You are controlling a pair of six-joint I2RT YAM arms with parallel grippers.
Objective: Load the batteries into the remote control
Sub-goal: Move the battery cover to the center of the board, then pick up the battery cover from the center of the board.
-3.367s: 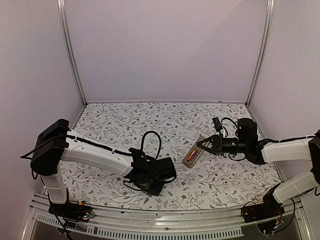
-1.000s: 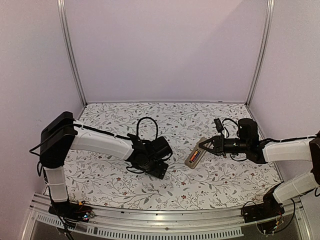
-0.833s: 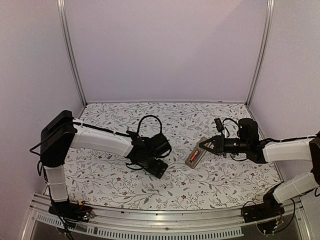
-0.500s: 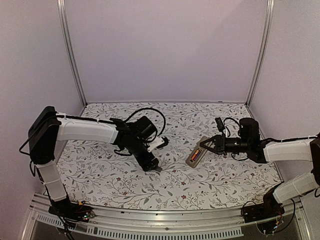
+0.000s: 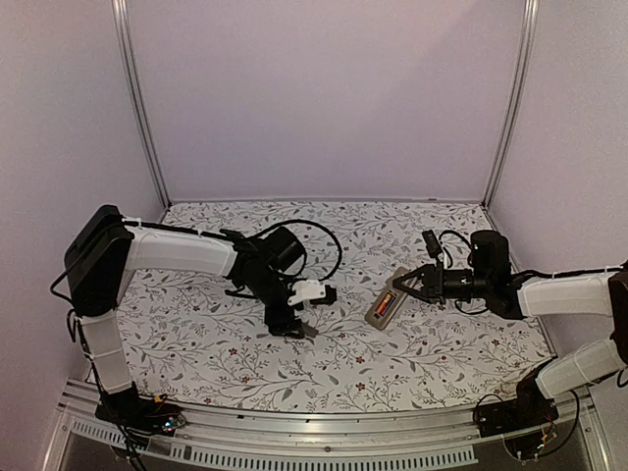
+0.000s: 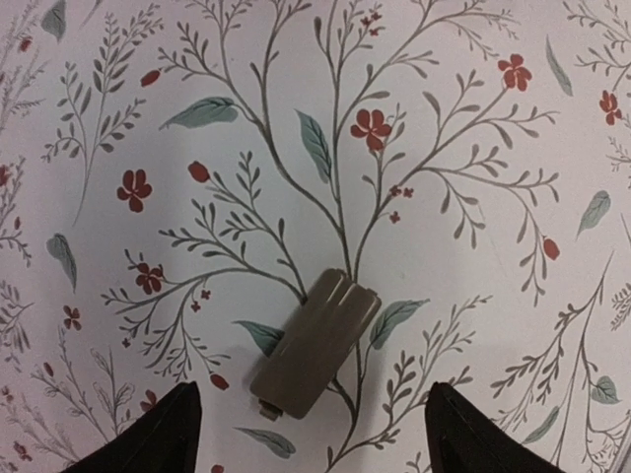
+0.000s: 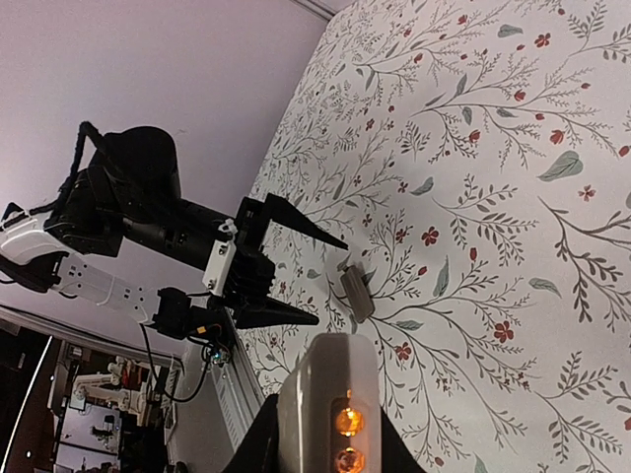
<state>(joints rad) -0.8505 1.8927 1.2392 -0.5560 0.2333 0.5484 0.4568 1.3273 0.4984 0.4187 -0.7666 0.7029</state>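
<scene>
While the right hand (image 5: 405, 285) keeps a tight hold on one end of the remote control (image 5: 382, 308) at the right of the desk (image 5: 196, 343), we see from above that the left hand (image 5: 302, 309) has swung away from the near edge. It now hangs near the middle of the desk, with its fingers wide apart and holding nothing. We see orange in the hollow of the remote control, so we think the batteries (image 5: 380, 307) are already in.

From the left wrist, we look straight down on a little grey lid (image 6: 317, 340) lying flat on the desk. The two fingertips (image 6: 173, 439) stand one on each side of it, not touching it.

From the right wrist, we see two orange ends in the remote control. The left hand points at the lid beyond.

We think the lid is the next thing to pick up, so it can shut the batteries in.
</scene>
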